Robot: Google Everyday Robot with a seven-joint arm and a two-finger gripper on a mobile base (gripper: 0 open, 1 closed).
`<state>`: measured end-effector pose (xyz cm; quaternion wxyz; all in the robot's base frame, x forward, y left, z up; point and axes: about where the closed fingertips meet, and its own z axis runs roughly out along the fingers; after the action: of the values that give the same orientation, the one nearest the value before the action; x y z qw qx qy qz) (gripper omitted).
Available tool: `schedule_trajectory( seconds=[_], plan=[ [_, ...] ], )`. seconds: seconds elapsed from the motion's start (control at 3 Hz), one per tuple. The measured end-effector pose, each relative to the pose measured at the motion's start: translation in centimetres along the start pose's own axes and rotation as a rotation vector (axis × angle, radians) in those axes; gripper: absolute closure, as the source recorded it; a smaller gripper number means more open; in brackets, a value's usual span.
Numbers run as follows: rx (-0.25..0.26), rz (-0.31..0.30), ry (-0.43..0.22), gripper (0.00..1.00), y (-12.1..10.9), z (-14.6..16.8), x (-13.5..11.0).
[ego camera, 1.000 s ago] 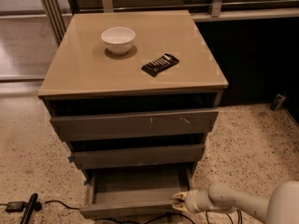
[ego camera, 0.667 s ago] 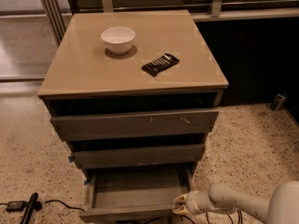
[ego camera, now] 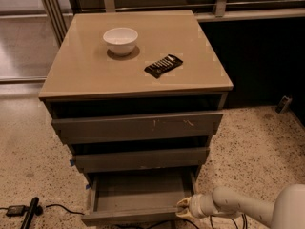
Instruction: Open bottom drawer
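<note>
Camera view: the bottom drawer [ego camera: 140,194] stands pulled out at the base of the cabinet [ego camera: 86,75], grey tray exposed, beneath the middle drawer [ego camera: 140,159] and the scratched top drawer [ego camera: 138,127]. The gripper [ego camera: 184,206] sits low at the bottom drawer's right front corner; its fingers are apart. A white bowl [ego camera: 120,40] and a black bar [ego camera: 163,65] rest on the cabinet top.

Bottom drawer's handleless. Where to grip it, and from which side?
On the bottom drawer, probably grip the front panel's top lip near its right end, coming from the front-right. The drawer stands pulled out, so that lip is exposed. The gripper sits at that corner.
</note>
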<state>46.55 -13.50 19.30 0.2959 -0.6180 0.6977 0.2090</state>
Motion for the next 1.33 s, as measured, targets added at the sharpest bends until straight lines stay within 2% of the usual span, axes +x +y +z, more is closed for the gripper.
schedule_trajectory(
  seconds=[1.0, 1.33],
  plan=[
    [0.000, 0.000, 0.000, 0.06, 0.01, 0.01, 0.00],
    [0.000, 0.000, 0.000, 0.00, 0.01, 0.01, -0.01]
  ],
)
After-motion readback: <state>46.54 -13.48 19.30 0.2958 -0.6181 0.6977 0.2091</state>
